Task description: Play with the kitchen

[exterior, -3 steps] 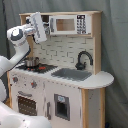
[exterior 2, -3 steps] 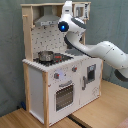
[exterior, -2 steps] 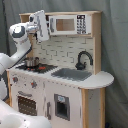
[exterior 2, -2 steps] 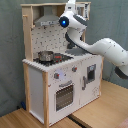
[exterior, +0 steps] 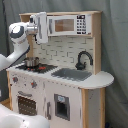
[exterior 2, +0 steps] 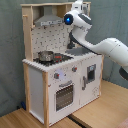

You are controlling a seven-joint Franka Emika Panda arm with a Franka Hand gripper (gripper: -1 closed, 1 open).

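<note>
The tall white and light-wood toy kitchen [exterior: 60, 90] stands on a wooden floor [exterior 2: 30, 119] against a grey backdrop. Its rounded surface carries a rectangular grey sink [exterior: 71, 74], a curved black faucet [exterior: 83, 59] and a flat hob holding 1 small metal pot [exterior 2: 45, 55]. The white robot arm [exterior 2: 107, 47] reaches to the upper shelf, beside the microwave panel [exterior: 69, 24]. The hand [exterior: 41, 27] sits at shelf level; whether its fingers are apart or together cannot be determined.

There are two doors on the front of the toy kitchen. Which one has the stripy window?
The oven door, the one under the red knobs below the pot. Its window shows dark bars; the other door, under the sink, has a plain dark panel.
</note>
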